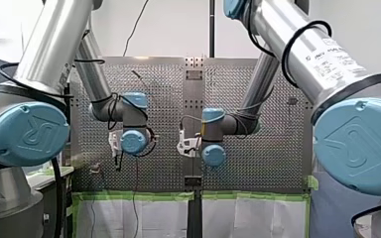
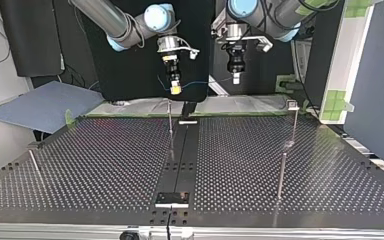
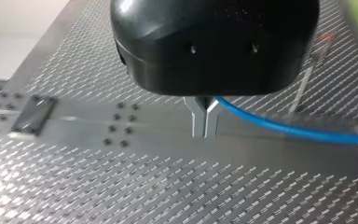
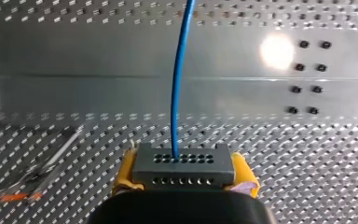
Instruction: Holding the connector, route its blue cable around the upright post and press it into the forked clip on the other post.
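My right gripper (image 4: 182, 179) is shut on the grey connector (image 4: 182, 164), with a yellow pad on either side of it. The blue cable (image 4: 177, 84) leaves the connector straight ahead, over the table. In the top view this gripper (image 2: 176, 89) hangs above the far table edge. The thin cable (image 2: 205, 82) runs across to my left gripper (image 2: 236, 77). In the left wrist view the metal fingers (image 3: 204, 120) are shut on the blue cable (image 3: 289, 131), which trails off to one side. An upright post (image 2: 170, 122) stands below my right gripper. A post with a forked clip (image 2: 293, 105) stands at the top view's right.
A black centre strip (image 2: 180, 160) runs down the perforated table (image 2: 105, 165) to a small plate (image 2: 172, 198). Another thin post (image 2: 281, 175) stands near the front right of the top view. A leaning rod (image 2: 35, 165) is at its left. Green tape (image 1: 188, 196) lines the table edge.
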{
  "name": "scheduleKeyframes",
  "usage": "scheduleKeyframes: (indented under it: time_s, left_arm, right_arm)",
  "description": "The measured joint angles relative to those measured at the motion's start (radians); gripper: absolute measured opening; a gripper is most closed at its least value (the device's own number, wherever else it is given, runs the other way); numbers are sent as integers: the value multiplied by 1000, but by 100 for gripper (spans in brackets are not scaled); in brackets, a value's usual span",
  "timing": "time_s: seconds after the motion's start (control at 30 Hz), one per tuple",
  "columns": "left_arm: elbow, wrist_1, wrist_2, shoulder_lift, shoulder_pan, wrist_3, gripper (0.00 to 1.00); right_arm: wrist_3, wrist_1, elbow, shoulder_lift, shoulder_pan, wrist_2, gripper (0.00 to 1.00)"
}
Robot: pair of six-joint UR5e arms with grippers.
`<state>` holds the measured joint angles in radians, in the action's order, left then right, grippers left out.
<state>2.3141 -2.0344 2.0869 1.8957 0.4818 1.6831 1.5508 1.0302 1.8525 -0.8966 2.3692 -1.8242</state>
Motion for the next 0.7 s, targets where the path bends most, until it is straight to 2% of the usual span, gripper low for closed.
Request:
scheduleKeyframes:
  time_s: [0.1, 0.23, 0.47, 0.7]
  left_arm:
    - [-24, -25, -3, -25, -24, 13, 0]
    - [-41, -59, -14, -59, -58, 23, 0]
    - [-46, -114, -24, -114, -113, 21, 0]
    - [-77, -173, -19, -173, -172, 22, 0]
  right_arm:
    - [17, -24, -11, -24, -12, 24, 0]
    - [23, -56, -29, -56, -29, 56, 0]
    - [22, -119, -77, -120, -55, 119, 0]
    - [15, -179, -133, -180, -68, 177, 0]
